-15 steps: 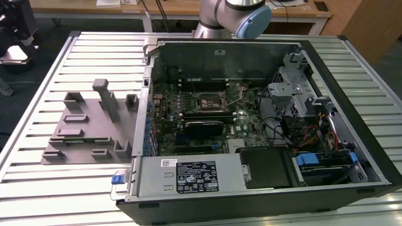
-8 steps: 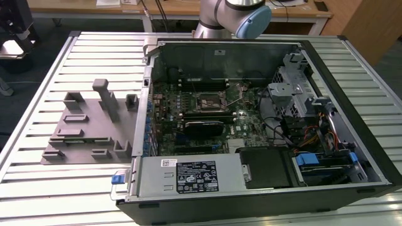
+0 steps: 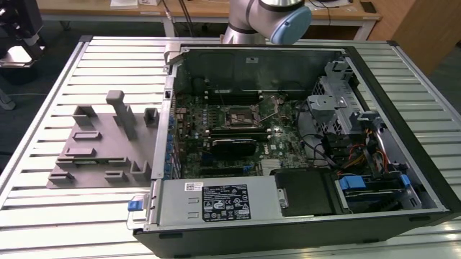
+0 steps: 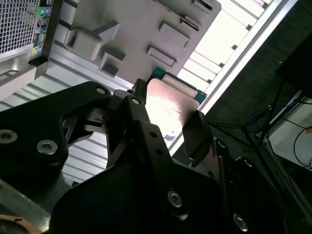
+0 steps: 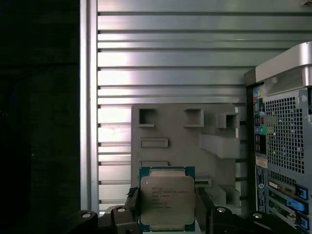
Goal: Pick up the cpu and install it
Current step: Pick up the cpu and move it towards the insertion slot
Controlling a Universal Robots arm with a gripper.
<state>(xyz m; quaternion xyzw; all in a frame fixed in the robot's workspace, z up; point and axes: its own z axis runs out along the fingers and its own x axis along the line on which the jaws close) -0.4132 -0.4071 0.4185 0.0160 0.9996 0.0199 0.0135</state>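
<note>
Currently, pick-up is judged complete and installation is not yet done. The slatted table [image 3: 43, 216] carries the open computer case [image 3: 403, 162] and, toward the exterior view's left edge, the grey fixture [image 3: 94, 156]. The gripper [image 5: 166, 208] has its jaws clamped on the cpu [image 5: 167, 195], held above the fixture. The motherboard socket [image 3: 236, 116] appears unoccupied.

Arm [image 3: 243, 24]: silver-grey tubular casing.
End cap [image 3: 292, 24]: rounded, smooth, light blue.
Gripper [image 4: 168, 109]: matte black, angular linkage plates, two flat dark fingers [image 4: 196, 132].
Screws [image 4: 47, 146]: silver, round-headed, recessed in black plates.
</note>
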